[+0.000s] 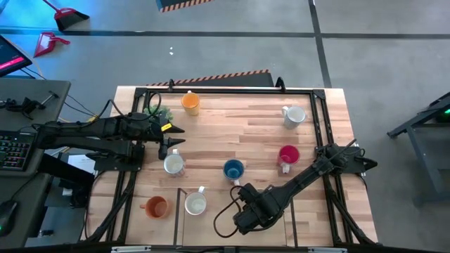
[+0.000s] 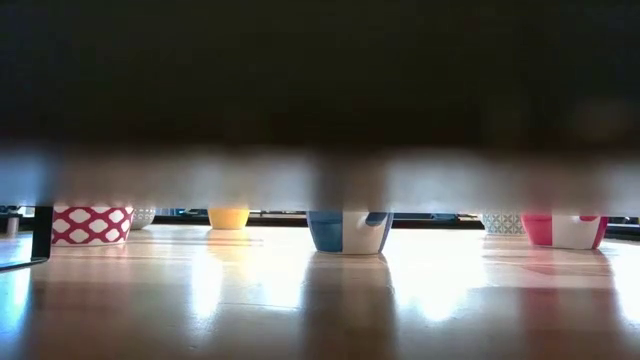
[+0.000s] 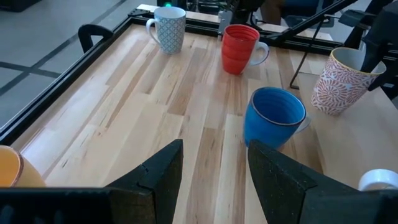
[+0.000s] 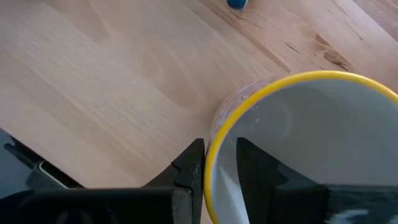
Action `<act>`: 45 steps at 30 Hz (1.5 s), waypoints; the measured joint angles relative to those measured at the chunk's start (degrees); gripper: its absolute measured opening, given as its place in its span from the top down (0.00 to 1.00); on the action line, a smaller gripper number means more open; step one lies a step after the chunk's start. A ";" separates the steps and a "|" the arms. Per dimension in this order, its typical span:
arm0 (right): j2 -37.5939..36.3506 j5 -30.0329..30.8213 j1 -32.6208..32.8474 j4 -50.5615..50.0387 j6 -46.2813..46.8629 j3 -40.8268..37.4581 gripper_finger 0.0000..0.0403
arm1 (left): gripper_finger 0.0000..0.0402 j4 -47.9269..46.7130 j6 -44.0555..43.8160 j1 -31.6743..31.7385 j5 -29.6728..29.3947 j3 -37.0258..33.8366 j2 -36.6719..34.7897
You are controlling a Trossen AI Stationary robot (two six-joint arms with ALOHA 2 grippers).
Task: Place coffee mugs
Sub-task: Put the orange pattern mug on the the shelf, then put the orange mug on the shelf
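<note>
The right pincer (image 4: pixel 219 167) is parted around the rim of a yellow-rimmed mug (image 4: pixel 311 143), one finger inside and one outside, at the worktop's (image 1: pixel 239 133) near edge. The left pincer (image 3: pixel 214 168) is released, hovering over the left side, facing the blue mug (image 3: pixel 273 116). Beyond it stand a red mug (image 3: pixel 239 48), a patterned white mug (image 3: pixel 168 28) and a coral-patterned mug (image 3: pixel 341 79).

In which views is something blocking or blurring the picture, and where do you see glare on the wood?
Low view: a dark blurred band covers the upper half, leaving only the mug bottoms, such as the blue mug; bright glare patches lie on the table. Right wrist view: the yellow-rimmed mug is so near it blocks the lower right of the frame. High view: evenly lit, sharp.
</note>
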 joint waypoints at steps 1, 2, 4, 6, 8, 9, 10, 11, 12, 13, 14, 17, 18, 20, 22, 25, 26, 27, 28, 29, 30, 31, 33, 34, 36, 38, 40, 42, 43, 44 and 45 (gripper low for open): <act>-0.27 0.02 0.00 0.00 -0.18 0.00 0.83 | 0.58 -0.01 0.00 0.01 -0.01 0.00 -0.02; -0.55 0.06 0.00 0.05 -0.65 0.00 0.83 | 0.58 -0.01 0.01 0.00 -0.01 0.00 -0.01; -0.92 0.39 0.00 0.11 -1.20 0.04 0.83 | 0.58 0.00 0.00 0.01 -0.01 0.00 0.00; -1.11 0.63 0.00 0.00 -1.50 0.16 0.83 | 0.58 0.00 -0.40 0.01 -0.01 0.00 0.00; -1.15 0.93 0.00 -0.22 -2.64 1.19 0.83 | 0.58 0.01 -0.55 0.00 -0.01 0.00 -0.01; -1.17 1.28 0.00 -0.54 -3.47 2.00 0.83 | 0.58 0.02 -0.53 -0.01 -0.02 0.00 -0.02; -1.20 1.74 0.00 -1.21 -4.02 2.94 0.83 | 0.58 0.07 -0.52 0.01 -0.01 0.00 0.00; -1.23 2.14 0.00 -2.04 -4.81 3.91 0.83 | 0.58 0.11 -0.52 0.01 -0.01 0.00 0.00; -1.24 2.53 0.00 -2.71 -5.51 4.98 0.83 | 0.58 0.11 -0.53 0.01 -0.01 0.00 -0.02; -1.24 3.13 0.00 -3.36 -6.09 6.15 0.83 | 0.58 0.09 -0.55 0.01 -0.01 0.00 0.00; -1.24 3.90 0.01 -4.41 -6.49 7.53 0.83 | 0.58 0.11 -0.57 0.01 -0.01 0.00 0.00; -1.24 7.86 0.25 -7.75 -7.65 12.43 0.83 | 0.58 0.09 -0.53 0.01 -0.01 0.00 0.00; -1.26 9.74 0.42 -10.07 -7.68 14.31 0.83 | 0.58 0.09 -0.55 0.01 -0.01 0.00 0.00; -1.42 13.06 0.50 -14.47 -6.88 17.07 0.83 | 0.58 0.07 -0.55 0.01 -0.01 0.00 -0.01; -2.26 17.04 0.18 -13.27 -11.58 17.51 0.83 | 0.58 0.09 -0.54 0.00 0.00 0.00 0.00; -3.10 21.45 -1.32 -13.94 -17.42 17.53 0.83 | 0.58 0.11 -0.55 0.01 0.01 0.00 0.00; -3.45 22.27 -2.21 -13.64 -19.02 17.15 0.83 | 0.58 0.11 -0.53 0.01 0.01 0.00 0.00; -3.79 23.07 -3.23 -13.45 -20.88 16.76 0.83 | 0.58 0.21 -0.52 0.00 0.01 0.00 -0.01; -3.95 24.19 -4.26 -13.28 -22.32 16.70 0.83 | 0.58 0.38 -0.51 -0.01 0.01 0.02 0.00; -4.09 24.89 -5.38 -12.83 -23.84 16.71 0.83 | 0.58 0.40 -0.48 0.01 0.01 0.02 0.00; -4.17 25.26 -6.52 -12.81 -25.97 16.72 0.83 | 0.58 0.56 -0.26 0.01 0.01 0.02 0.00; -4.17 25.45 -7.71 -12.98 -28.58 16.72 0.83 | 0.58 1.31 0.08 0.01 0.01 0.02 0.00; -4.17 24.11 -10.24 -12.75 -32.94 16.72 0.83 | 0.58 3.12 0.48 -0.01 0.03 0.02 -0.02; -4.17 22.46 -11.68 -12.76 -34.20 16.72 0.83 | 0.58 4.08 0.30 -0.01 0.05 0.02 -0.02; -4.17 22.80 -14.60 -12.33 -36.63 16.71 0.83 | 0.58 5.95 -1.28 -0.01 0.89 0.02 -0.01; -4.48 31.58 -16.30 -10.34 -42.74 16.68 0.84 | 0.58 7.15 -1.89 -0.01 1.73 0.02 -0.02; -5.86 38.79 -17.55 -7.09 -50.58 17.48 0.84 | 0.58 7.13 -1.93 -0.01 2.15 0.02 -0.02; -8.55 41.33 -18.90 -4.75 -55.98 18.39 0.86 | 0.58 7.05 -1.97 -0.02 2.15 0.02 -0.02; -10.33 41.69 -19.66 -4.32 -57.44 18.49 0.87 | 0.58 7.06 -1.97 -0.03 2.15 0.02 -0.02; -12.16 42.16 -20.22 -4.20 -58.47 18.49 0.89 | 0.58 7.04 -1.99 -0.03 2.15 0.02 -0.02; -13.90 42.28 -20.69 -4.20 -59.48 18.48 0.91 | 0.58 7.02 -2.10 -0.02 2.18 0.02 -0.02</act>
